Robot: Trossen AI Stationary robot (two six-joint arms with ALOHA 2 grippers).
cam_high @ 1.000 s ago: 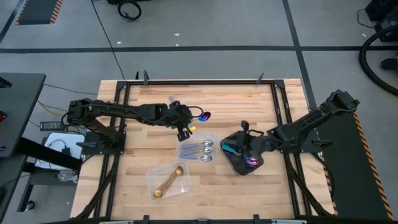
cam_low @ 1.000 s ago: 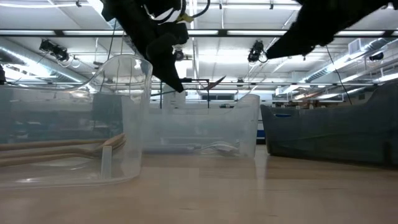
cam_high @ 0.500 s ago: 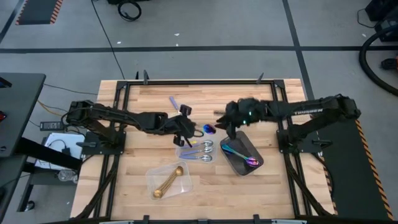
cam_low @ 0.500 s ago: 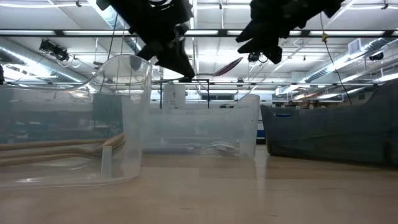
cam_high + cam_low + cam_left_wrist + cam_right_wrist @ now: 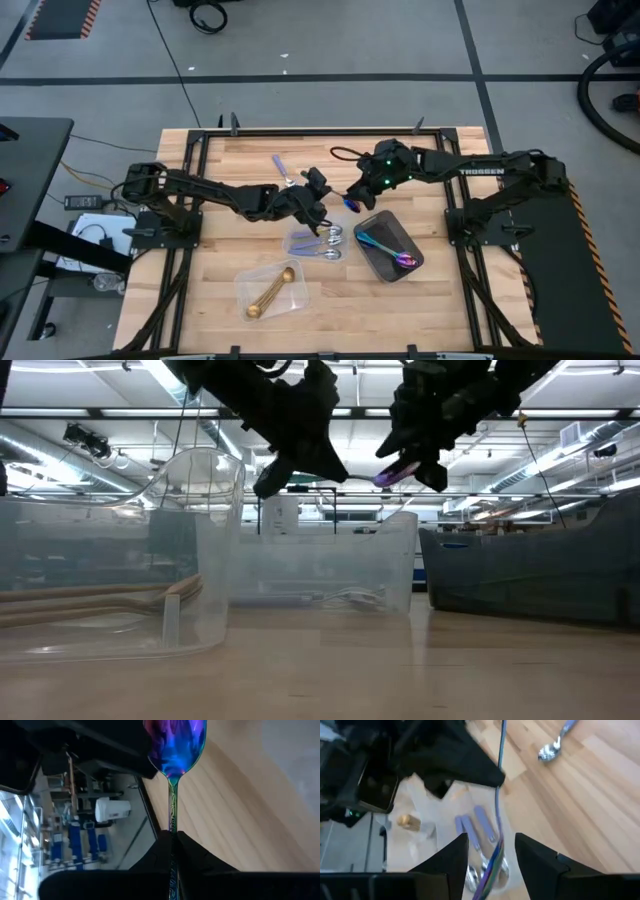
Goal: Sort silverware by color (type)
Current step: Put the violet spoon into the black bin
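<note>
An iridescent purple-blue spoon (image 5: pixel 348 204) hangs in the air over the middle of the table, between my two grippers. My left gripper (image 5: pixel 326 205) reaches in from the table's left and is shut on the spoon's handle. My right gripper (image 5: pixel 357 190) comes from the right and stands open. Its fingers (image 5: pixel 451 860) stand on either side of the spoon's bowl end (image 5: pixel 492 857); I see no touch. In the low view the purple bowl (image 5: pixel 394 472) shows right beside my right gripper (image 5: pixel 412 465). My left gripper pinches the spoon's thin handle (image 5: pixel 172 831) between its two fingertips. The handle runs straight out ahead of the fingers, along them, toward the table's right. The spoon is lifted clear of the table, with its bowl (image 5: pixel 176 745) at the far end of the handle.
Below the grippers a clear container (image 5: pixel 320 242) holds silver spoons. Another clear container (image 5: pixel 270 290), nearer the front, holds gold utensils. At the right a dark tray (image 5: pixel 388 245) holds iridescent pieces. One loose spoon (image 5: pixel 280 167) lies on the wood toward the far edge.
My right gripper has swung from above the dark tray toward the table's left and far side, up to the bowl of the held spoon. My left gripper has carried the spoon toward the right and rolled its wrist, so the spoon has turned about its length.
</note>
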